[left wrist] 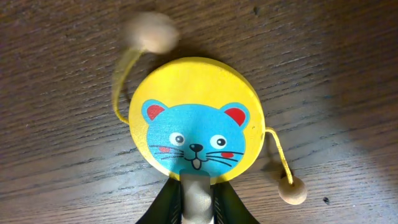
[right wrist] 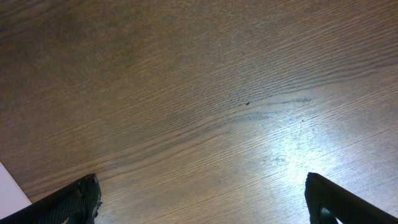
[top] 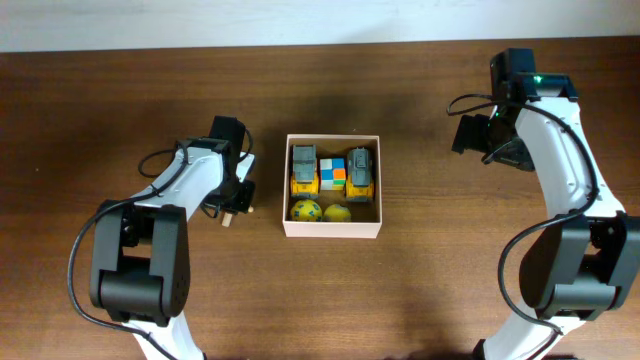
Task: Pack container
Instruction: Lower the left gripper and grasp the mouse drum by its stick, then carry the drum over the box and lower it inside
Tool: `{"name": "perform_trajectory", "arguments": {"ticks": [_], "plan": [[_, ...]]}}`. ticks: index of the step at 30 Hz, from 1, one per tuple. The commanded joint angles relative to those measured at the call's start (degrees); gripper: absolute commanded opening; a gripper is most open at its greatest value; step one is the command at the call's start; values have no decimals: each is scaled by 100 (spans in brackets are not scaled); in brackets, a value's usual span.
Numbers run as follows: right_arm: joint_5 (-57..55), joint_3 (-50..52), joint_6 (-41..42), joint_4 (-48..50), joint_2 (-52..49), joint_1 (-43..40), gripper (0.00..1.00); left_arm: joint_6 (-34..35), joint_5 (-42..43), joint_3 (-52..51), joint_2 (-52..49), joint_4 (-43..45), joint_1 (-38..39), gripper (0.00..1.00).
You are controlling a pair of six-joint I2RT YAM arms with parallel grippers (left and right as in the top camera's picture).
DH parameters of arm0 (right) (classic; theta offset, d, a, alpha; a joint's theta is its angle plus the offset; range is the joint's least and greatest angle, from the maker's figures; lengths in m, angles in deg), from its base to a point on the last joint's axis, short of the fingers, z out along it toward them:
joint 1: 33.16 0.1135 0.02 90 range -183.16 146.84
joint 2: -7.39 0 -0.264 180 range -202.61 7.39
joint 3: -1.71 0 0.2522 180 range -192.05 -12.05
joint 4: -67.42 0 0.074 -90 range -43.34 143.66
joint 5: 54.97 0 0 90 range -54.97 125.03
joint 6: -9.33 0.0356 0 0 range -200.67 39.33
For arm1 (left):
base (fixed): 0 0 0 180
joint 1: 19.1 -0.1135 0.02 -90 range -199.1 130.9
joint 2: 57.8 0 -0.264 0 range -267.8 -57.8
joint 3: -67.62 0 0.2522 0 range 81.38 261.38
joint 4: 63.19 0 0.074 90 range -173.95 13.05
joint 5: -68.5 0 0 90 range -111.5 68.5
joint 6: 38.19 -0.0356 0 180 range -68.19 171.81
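Note:
The container (top: pixel 332 231), a square white-walled box with a tan inside, sits mid-table. It holds two grey-and-yellow toy trucks (top: pixel 304 168), a colour cube (top: pixel 333 172) and two yellow balls (top: pixel 306 211). My left gripper (left wrist: pixel 198 200) is shut on the wooden handle of a yellow drum toy with a blue mouse face (left wrist: pixel 194 127). The toy's two beads hang on yellow strings. In the overhead view the left gripper (top: pixel 236 198) is just left of the container. My right gripper (right wrist: pixel 205 202) is open and empty over bare wood, far right of the container in the overhead view (top: pixel 476 135).
The dark wooden table (top: pixel 430 280) spreads all round the container. Both arm bases stand at the front edge, left (top: pixel 135 270) and right (top: pixel 570 270). A white edge (right wrist: pixel 9 186) shows at the lower left of the right wrist view.

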Motion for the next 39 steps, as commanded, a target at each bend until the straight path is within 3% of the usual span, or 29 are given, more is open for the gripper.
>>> {"name": "perform_trajectory", "arguments": {"ticks": [1,13,26,39], "plan": [[-50,9,44,2,-22,-26,99,160,13,-140,-66,15,-37,13],[-50,9,44,2,-22,-26,99,223,181,98,-63,-160,-37,11],[-50,9,44,2,-22,-26,99,212,243,1904,-63,-1753,72,9],[-50,9,44,2,-22,-26,99,-531,264,3921,-63,-3237,1449,10]]}}
